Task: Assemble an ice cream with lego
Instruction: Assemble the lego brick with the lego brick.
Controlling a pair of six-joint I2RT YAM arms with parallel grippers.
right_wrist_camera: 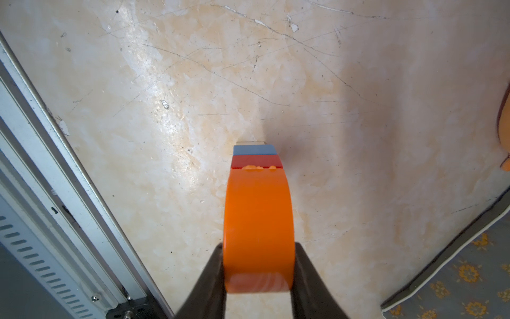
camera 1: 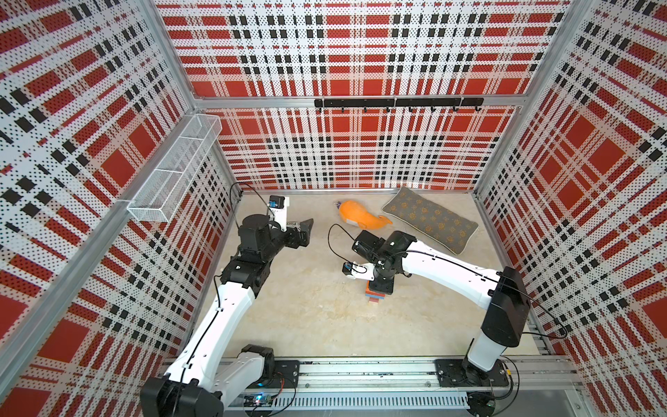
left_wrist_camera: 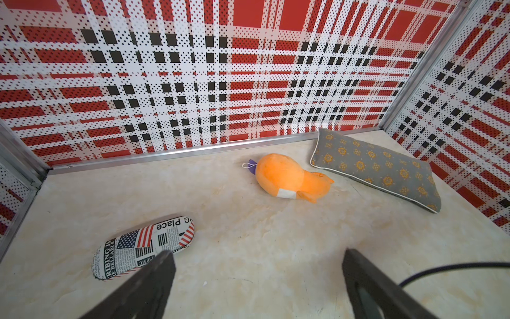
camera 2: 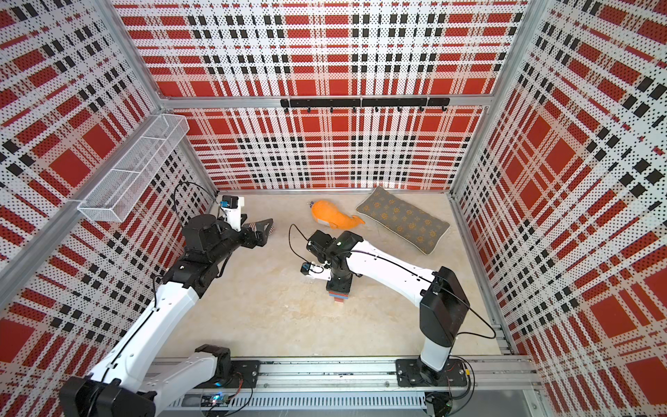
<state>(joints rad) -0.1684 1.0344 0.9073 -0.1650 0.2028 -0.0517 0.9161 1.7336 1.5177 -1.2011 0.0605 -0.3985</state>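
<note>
Plaid walls (camera 1: 343,54) around beige desk (camera 1: 310,317). We see right fingers (right_wrist_camera: 306,276) clenched on orange top of ice cream (right_wrist_camera: 258,215); stack upright near desk middle, red, blue layers beneath. Left fingers (left_wrist_camera: 154,279) released, wide apart, holding nothing, near printed case (left_wrist_camera: 143,245). Whale (camera 1: 357,216), pillow (camera 1: 429,220) side by side at back.

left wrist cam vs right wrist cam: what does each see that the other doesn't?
Left wrist only: the newsprint pouch, the plaid back wall, and the left hand, open and empty.
Right wrist only: the right hand shut on the ice cream, orange top over red and blue layers, plus the front rail.
Both: the beige table, the grey pillow and the orange plush whale, though the right wrist view catches only an edge of the whale.
</note>
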